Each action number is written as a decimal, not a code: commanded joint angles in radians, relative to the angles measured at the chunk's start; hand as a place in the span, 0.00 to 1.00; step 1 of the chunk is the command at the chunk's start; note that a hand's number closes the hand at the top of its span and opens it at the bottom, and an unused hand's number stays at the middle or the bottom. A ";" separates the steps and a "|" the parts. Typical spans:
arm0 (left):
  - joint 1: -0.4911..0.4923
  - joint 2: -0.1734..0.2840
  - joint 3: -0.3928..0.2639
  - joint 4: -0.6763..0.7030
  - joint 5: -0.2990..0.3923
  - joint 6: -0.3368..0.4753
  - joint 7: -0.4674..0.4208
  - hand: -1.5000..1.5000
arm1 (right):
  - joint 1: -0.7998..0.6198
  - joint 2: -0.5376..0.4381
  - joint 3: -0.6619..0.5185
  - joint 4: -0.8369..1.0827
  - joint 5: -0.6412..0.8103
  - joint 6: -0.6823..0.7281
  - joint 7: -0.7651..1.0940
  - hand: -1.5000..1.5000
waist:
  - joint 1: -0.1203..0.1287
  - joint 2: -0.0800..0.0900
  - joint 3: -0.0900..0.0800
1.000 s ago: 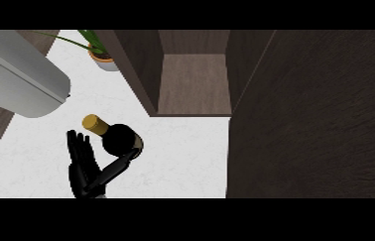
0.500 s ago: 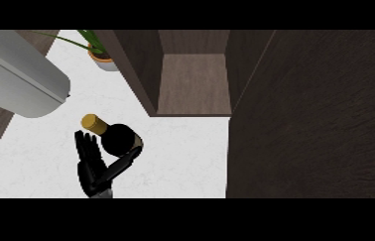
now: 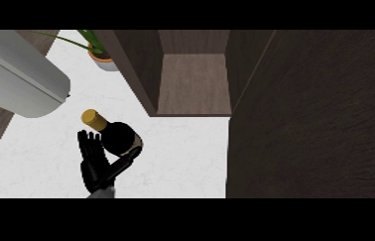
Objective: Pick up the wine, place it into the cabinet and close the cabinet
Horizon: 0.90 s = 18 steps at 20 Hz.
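We saw one robot hand (image 3: 99, 165) rising from the lower edge at the view's left, so we took it for the left one. Its fingers were straight and its thumb curled round the wine (image 3: 117, 135), a dark bottle with a gold cap, which still stood on the white bench (image 3: 179, 155). The bottle was upright, though our slanted view put its cap toward the upper left. The cabinet (image 3: 192, 81) stood open just beyond it, its door (image 3: 304, 116) swung out at the right. A potted plant (image 3: 99, 51) and a grey cylinder (image 3: 29, 84) sat at upper left.

The left hand (image 3: 97, 166) cups the wine (image 3: 117, 135) near the open cabinet (image 3: 192, 84).
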 commanded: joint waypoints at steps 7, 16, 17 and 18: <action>-0.066 -0.007 0.012 0.213 0.032 -0.127 -0.123 1.00 | 0.035 -0.021 -0.048 -0.023 -0.060 0.033 0.000 0.00 | -0.005 0.000 0.000; -0.110 -0.007 -0.002 0.237 0.001 -0.102 -0.137 1.00 | -0.084 -0.001 0.026 -0.006 0.039 -0.042 0.079 0.00 | 0.000 0.002 -0.001; -0.105 -0.007 -0.026 0.195 0.008 -0.079 -0.100 1.00 | -0.093 -0.038 -0.078 0.074 -0.052 0.012 0.004 0.00 | 0.001 0.001 0.000; -0.074 0.042 -0.034 0.236 -0.036 -0.181 -0.105 1.00 | 0.057 0.006 0.011 -0.032 0.025 0.030 -0.024 0.00 | -0.009 0.000 0.000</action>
